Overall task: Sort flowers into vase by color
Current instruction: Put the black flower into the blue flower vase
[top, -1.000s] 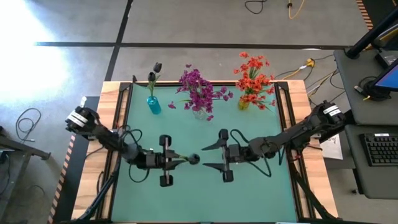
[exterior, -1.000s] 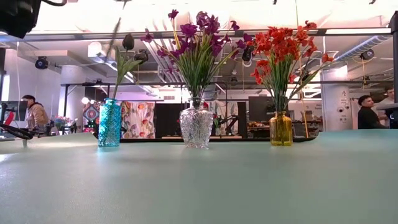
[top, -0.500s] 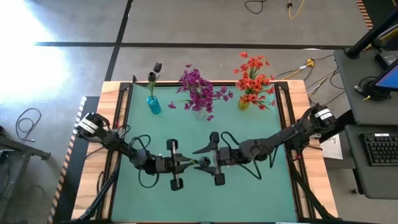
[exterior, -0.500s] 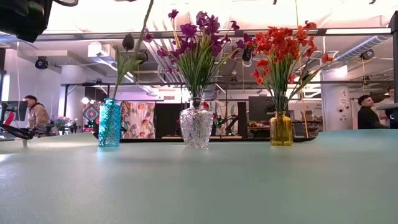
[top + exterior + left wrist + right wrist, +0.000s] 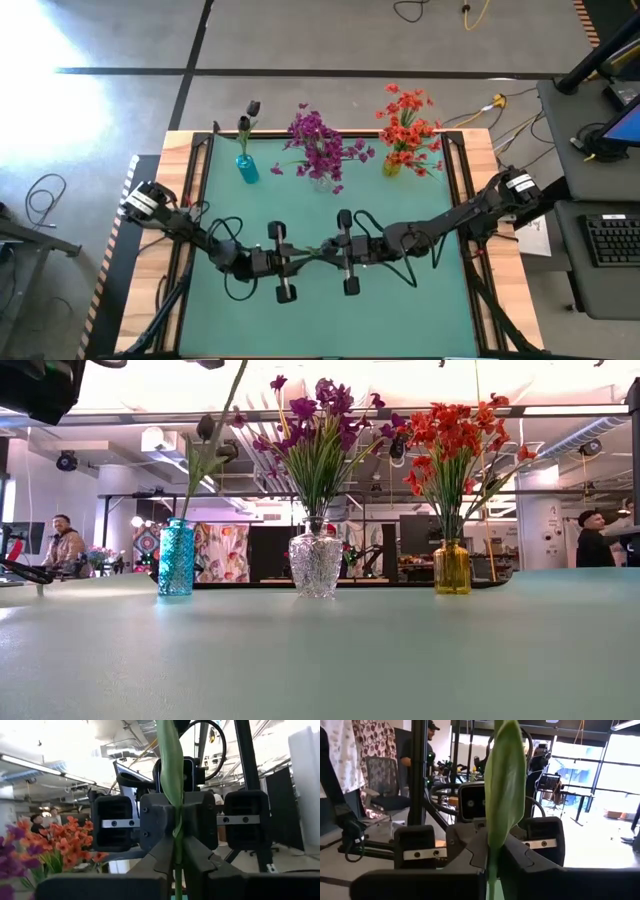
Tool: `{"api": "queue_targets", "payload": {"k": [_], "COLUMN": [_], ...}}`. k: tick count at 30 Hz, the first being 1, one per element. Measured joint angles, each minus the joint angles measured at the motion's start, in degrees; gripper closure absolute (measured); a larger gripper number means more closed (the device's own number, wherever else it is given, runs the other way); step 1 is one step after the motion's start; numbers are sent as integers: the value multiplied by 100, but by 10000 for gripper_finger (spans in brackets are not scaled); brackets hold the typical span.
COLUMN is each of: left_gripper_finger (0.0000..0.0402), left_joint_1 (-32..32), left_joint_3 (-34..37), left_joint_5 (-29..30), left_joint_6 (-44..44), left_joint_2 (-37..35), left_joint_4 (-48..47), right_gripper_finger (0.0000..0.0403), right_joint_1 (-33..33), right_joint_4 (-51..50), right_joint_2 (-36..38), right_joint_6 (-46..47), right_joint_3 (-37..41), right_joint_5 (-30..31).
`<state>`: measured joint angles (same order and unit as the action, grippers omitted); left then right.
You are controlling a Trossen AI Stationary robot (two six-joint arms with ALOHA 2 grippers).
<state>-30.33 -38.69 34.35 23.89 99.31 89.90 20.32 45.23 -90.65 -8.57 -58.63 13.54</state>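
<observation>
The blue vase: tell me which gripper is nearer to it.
Left. The left gripper is at mid-table, out in front of the blue vase and toward the centre. The right gripper meets it on the same green stem, slightly farther from the vase.

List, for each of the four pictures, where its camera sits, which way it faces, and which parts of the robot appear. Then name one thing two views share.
High view: overhead, facing down; both arms, left pincer meeting right pincer mid-table.
Low view: at tabletop height, facing the three vases; no arm clearly shown.
Left wrist view: on the left arm, facing the right arm; own fingers shut on the green stem.
Right wrist view: mirrored, own fingers on the same stem.
Shared: both wrist views show that stem.
</observation>
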Motion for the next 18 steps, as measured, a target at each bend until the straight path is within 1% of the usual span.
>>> {"api": "queue_targets", "payload": {"k": [3, 5, 9, 13, 16, 18], "left_gripper_finger": [369, 343, 274, 211, 182, 172], "left_joint_1": [0, 0, -69, -124, -110, -49], "left_joint_3": [64, 140, 373, 550, 553, 498], "left_joint_5": [14, 105, 428, 485, 470, 421], "left_joint_6": [-235, -391, -717, -976, -1248, -1383], "left_joint_2": [0, -8, -127, -166, -173, -175], "left_joint_4": [-10, -10, -114, -199, -270, -391], "right_gripper_finger": [382, 380, 382, 384, 384, 384], "right_joint_1": [0, -6, -33, -87, -140, -163], "right_joint_4": [-107, -246, -906, -1758, -2145, -2214], "right_joint_2": [10, 23, 267, 550, 600, 599], "right_joint_6": [-9, 0, 113, 410, 591, 616], "right_joint_3": [0, 0, 0, 0, 0, 0], "right_joint_5": [4, 6, 8, 12, 45, 56]}}
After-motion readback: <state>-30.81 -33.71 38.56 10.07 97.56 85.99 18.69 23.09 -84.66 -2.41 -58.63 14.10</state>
